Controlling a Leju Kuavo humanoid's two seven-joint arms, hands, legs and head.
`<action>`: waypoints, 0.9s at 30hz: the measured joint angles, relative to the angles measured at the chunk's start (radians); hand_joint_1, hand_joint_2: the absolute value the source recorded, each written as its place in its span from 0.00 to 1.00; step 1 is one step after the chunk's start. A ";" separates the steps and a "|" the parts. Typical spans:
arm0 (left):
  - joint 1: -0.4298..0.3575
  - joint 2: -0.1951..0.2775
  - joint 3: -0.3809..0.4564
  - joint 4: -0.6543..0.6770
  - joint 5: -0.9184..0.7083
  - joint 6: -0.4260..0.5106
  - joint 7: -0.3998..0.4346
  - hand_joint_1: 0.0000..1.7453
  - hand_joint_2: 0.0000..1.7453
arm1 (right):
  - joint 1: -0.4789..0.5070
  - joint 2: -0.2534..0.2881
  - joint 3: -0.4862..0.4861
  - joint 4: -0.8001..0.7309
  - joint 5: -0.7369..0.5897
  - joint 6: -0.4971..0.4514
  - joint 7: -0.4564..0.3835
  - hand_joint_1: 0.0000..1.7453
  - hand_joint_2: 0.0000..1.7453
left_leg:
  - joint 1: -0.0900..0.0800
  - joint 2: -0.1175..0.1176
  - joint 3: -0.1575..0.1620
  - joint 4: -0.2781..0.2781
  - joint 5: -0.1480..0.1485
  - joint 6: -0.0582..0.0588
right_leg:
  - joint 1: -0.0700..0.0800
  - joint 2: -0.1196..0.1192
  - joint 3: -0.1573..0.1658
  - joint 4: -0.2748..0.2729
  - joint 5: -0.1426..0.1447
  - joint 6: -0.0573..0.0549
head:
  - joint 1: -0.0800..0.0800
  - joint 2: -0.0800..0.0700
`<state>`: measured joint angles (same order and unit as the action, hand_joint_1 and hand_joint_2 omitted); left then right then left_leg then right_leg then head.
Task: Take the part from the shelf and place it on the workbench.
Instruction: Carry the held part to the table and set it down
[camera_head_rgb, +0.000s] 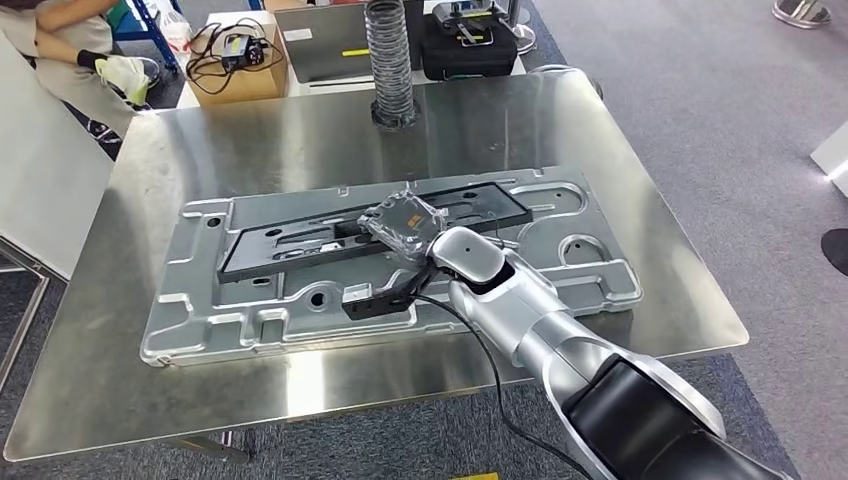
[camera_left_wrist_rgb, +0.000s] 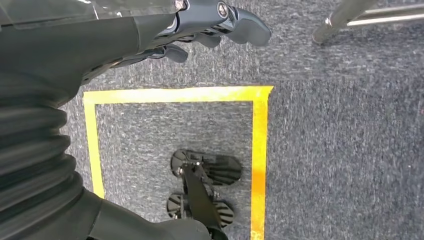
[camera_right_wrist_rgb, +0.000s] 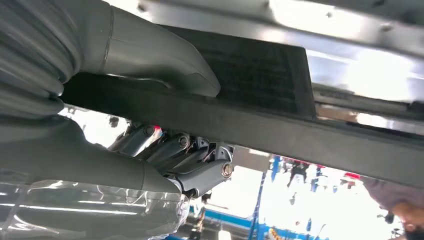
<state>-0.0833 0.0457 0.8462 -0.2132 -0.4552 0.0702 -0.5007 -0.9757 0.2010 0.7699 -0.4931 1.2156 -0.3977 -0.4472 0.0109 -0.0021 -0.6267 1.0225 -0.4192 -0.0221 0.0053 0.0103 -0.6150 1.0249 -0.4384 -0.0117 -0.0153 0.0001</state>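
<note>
Where laid along the panel (camera_head_rgb: 230, 330) on the worktop (camera_head_rgb: 250, 150), grips the part (camera_head_rgb: 290, 245) with right hand (camera_head_rgb: 402, 228), thumb under, fingers (camera_right_wrist_rgb: 170, 150) over. Could drag it askew if thumb catches beneath on release. Left hand (camera_left_wrist_rgb: 200, 25) over floor (camera_left_wrist_rgb: 325, 150), holding nothing; cannot tell whether clenched.

- The right hand (camera_right_wrist_rgb: 165, 125) grips a long black part (camera_right_wrist_rgb: 280, 130); the thick grey thumb (camera_right_wrist_rgb: 155, 62) lies on one side of its edge and the darker fingers (camera_right_wrist_rgb: 200, 172) curl around the other side.
- A shiny metal panel (camera_right_wrist_rgb: 350, 30) is close behind the part, strongly lit.
- Clear plastic wrap (camera_right_wrist_rgb: 90, 212) covers the hand's back.
- Far behind, blurred, possibly a person's arm (camera_right_wrist_rgb: 400, 200) and blue frames (camera_right_wrist_rgb: 260, 200).
</note>
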 joint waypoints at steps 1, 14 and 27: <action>0.000 0.000 0.000 0.000 -0.002 0.000 0.000 0.00 1.00 | 0.007 0.004 0.002 0.006 -0.009 -0.006 -0.009 1.00 1.00 | 0.002 0.000 0.001 -0.002 0.001 0.005 | 0.000 0.000 0.001 -0.001 0.000 0.005 | 0.000 0.000; -0.013 -0.017 0.001 0.000 -0.023 -0.007 0.000 0.00 1.00 | 0.080 0.013 0.007 0.045 -0.073 -0.050 -0.056 0.75 0.75 | 0.003 0.001 0.012 -0.004 -0.002 0.014 | -0.004 -0.008 -0.003 0.006 0.005 0.012 | 0.002 0.000; -0.015 -0.022 0.004 0.000 -0.021 -0.024 0.002 0.00 0.00 | 0.122 0.012 -0.009 0.055 -0.183 -0.052 -0.116 0.00 0.00 | 0.011 0.001 -0.009 0.096 -0.049 -0.025 | -0.010 -0.004 0.011 -0.019 0.017 -0.009 | -0.002 0.000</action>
<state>-0.0985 0.0239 0.8505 -0.2136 -0.4761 0.0463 -0.4984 -0.8542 0.2128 0.7610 -0.4377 1.0329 -0.4494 -0.5627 0.0222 -0.0010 -0.6357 1.1181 -0.4679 -0.0475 -0.0045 0.0062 -0.6040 1.0063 -0.4213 -0.0208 -0.0174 0.0000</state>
